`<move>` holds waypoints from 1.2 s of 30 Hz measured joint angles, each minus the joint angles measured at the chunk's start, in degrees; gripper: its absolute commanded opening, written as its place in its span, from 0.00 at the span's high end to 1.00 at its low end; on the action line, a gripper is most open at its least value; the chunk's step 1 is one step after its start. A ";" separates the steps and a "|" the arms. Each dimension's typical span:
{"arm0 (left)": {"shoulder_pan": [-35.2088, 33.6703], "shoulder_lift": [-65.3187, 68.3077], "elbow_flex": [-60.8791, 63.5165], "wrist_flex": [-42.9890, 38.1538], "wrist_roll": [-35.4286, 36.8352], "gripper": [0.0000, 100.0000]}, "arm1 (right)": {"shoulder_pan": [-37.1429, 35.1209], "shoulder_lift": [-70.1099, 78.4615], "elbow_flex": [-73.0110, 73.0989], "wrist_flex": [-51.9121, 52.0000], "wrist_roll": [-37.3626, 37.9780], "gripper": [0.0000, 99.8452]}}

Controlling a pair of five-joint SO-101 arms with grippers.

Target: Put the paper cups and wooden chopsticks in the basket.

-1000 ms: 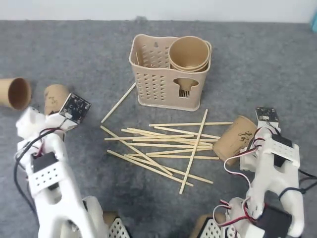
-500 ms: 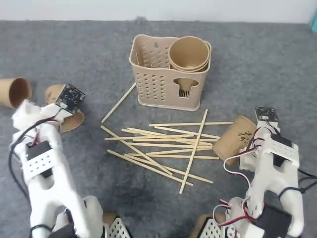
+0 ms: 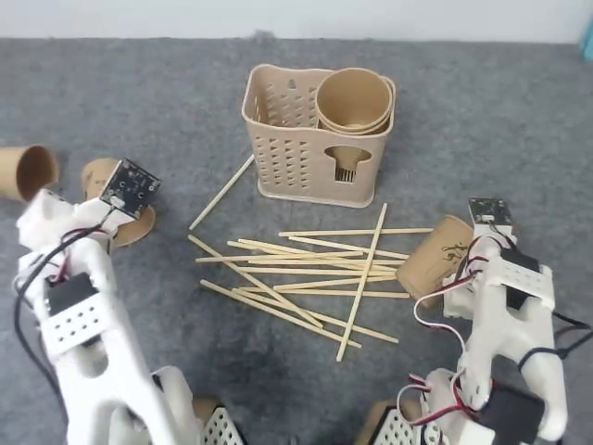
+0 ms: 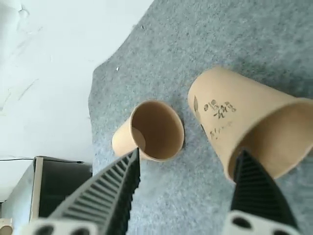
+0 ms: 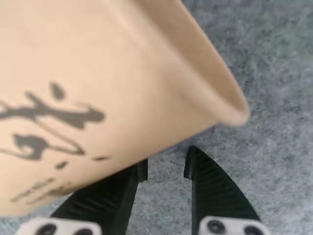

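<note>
Near edge: right pincer (image 5: 165, 164) barely apart, holding nothing, with a tipped printed cup (image 3: 443, 255) just ahead, at 3 o'clock of the chopstick pile (image 3: 306, 273) on the worktop (image 3: 482, 120). Left pincer (image 4: 190, 156) wide apart at a second cup (image 4: 244, 122), also tipped; third cup (image 4: 149, 129) just beyond. Basket (image 3: 296, 153) at 12 o'clock of the pile, stacked cups (image 3: 354, 100) inside.
</note>
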 measured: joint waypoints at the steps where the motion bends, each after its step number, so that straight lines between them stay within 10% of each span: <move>1: 0.26 -0.88 0.70 0.00 0.00 0.70 | 0.00 0.00 0.00 0.00 0.00 0.86; 18: 1.23 17.32 0.35 -14.07 0.00 0.71 | 0.00 0.00 0.00 0.00 0.00 0.86; 36: 7.03 34.99 -9.67 -25.41 2.64 0.99 | 0.00 0.00 0.00 0.00 0.00 0.86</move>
